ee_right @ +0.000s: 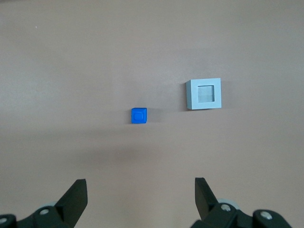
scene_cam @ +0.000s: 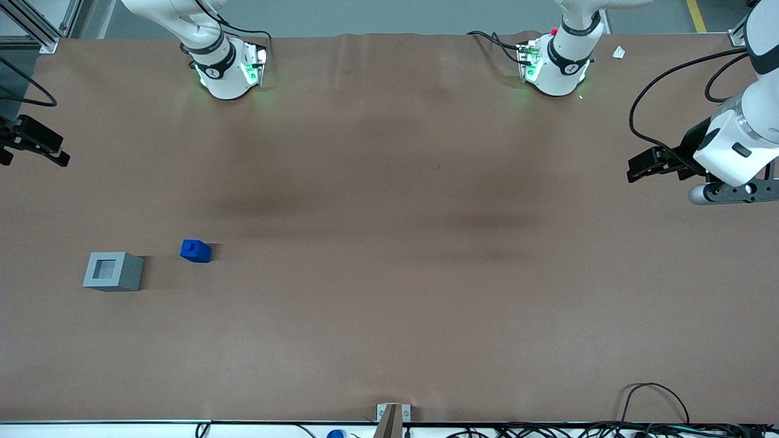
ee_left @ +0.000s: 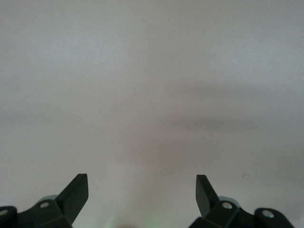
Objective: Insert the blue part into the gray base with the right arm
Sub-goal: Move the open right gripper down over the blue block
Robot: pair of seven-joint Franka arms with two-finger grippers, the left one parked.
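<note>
The blue part (scene_cam: 195,250) (ee_right: 139,115) is a small bright-blue block standing alone on the brown table. Beside it, a little nearer the front camera and closer to the working arm's end of the table, sits the gray base (scene_cam: 113,271) (ee_right: 204,94), a light-gray cube whose square opening faces up and holds nothing. A gap of bare table separates the two. My right gripper (scene_cam: 52,151) (ee_right: 140,190) hangs high at the working arm's edge of the table, farther from the front camera than both objects. Its fingers (ee_right: 76,194) are spread wide and hold nothing.
The brown table surface (scene_cam: 389,243) stretches wide around both objects. The two arm bases (scene_cam: 226,70) stand along the table edge farthest from the front camera. A metal bracket (scene_cam: 392,417) and loose cables (scene_cam: 657,401) lie at the edge nearest that camera.
</note>
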